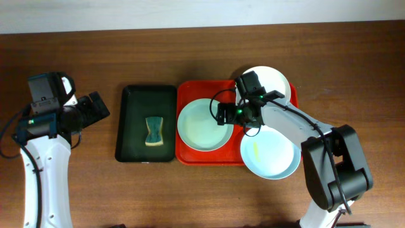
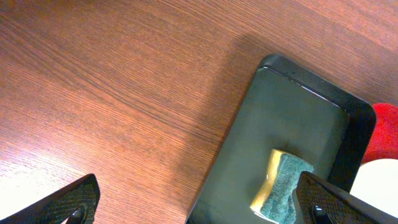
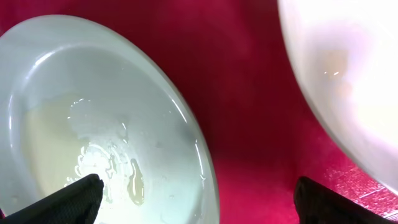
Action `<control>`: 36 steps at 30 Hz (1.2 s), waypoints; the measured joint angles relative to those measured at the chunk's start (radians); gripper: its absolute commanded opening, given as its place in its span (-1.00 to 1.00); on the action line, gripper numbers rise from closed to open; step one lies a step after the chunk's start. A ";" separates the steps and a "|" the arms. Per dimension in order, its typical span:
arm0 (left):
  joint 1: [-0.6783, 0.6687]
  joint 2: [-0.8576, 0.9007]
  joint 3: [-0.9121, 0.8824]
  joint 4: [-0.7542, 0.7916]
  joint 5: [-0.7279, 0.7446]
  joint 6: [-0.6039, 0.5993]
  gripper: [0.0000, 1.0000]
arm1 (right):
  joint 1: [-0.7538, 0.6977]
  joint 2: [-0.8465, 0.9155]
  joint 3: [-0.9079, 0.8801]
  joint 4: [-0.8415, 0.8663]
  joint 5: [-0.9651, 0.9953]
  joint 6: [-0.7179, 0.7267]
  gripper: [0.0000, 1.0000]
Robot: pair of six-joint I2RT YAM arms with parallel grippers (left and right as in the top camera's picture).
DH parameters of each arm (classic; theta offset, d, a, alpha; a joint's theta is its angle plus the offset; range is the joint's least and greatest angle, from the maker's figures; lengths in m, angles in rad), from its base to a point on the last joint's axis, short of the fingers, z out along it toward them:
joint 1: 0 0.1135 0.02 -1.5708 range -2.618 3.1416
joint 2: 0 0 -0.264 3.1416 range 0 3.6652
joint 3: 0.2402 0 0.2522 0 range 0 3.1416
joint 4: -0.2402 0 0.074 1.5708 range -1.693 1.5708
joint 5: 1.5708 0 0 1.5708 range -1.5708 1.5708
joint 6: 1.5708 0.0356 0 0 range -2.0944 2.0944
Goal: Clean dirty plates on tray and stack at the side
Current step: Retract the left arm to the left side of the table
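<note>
Lab-style robot bench (brown wooden table [image 1: 202, 196], plain pale wall [image 1: 190, 12])

Overhead top-down, both wrists close, tray [image 1: 190, 88] shared

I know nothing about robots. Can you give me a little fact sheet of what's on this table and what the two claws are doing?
Red tray: holds three plates
Left mint plate: wet, yellowish smears
Right mint plate: yellow streak, overhangs tray rim
White plate: far right corner, partly under right arm
Green tray: holds sponge
Left gripper: open, empty, over bare table
Right gripper: open, empty, above left mint plate's edge
</note>
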State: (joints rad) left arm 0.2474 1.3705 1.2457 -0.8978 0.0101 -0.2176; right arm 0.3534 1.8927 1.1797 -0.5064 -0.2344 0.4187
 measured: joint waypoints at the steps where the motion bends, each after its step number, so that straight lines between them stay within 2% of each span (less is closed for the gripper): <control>1: 0.000 0.000 0.000 0.000 0.000 0.000 0.98 | 0.000 0.000 0.000 0.000 -0.012 0.000 0.97; 3: 0.000 0.000 0.000 0.000 0.000 0.000 0.98 | 0.000 0.000 0.000 -0.003 -0.061 0.001 0.97; 4: 0.000 0.000 0.000 0.000 0.000 0.000 0.98 | 0.000 0.000 0.000 -0.005 -0.098 0.000 0.76; 5: 0.000 0.000 0.000 0.000 0.000 0.000 0.98 | 0.000 0.000 0.000 -0.005 -0.116 0.000 0.24; 6: 0.000 0.000 0.000 0.000 0.000 0.000 0.98 | 0.000 0.000 0.000 -0.006 -0.121 0.006 -0.03; 8: 0.000 0.000 0.000 0.000 0.000 0.000 0.98 | 0.000 0.000 0.000 -0.006 -0.123 0.002 -0.20; 20: 0.000 0.000 0.000 0.000 0.000 0.000 0.98 | -0.001 0.001 0.000 -0.036 -0.040 0.004 -0.23; 24: 0.000 0.000 0.000 0.000 0.000 0.000 0.98 | -0.001 0.001 0.000 -0.063 0.002 0.006 -0.48; 29: 0.000 0.000 0.000 0.000 0.000 0.000 0.98 | -0.001 0.001 0.000 -0.069 0.032 0.007 -0.70; 36: 0.000 0.000 0.000 0.000 0.000 0.000 0.98 | 0.000 0.001 0.000 -0.066 0.035 0.004 -0.70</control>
State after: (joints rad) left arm 0.2474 1.3705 1.2457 -0.8978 0.0105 -0.2176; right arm 0.3534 1.8938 1.1797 -0.5720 -0.1993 0.4225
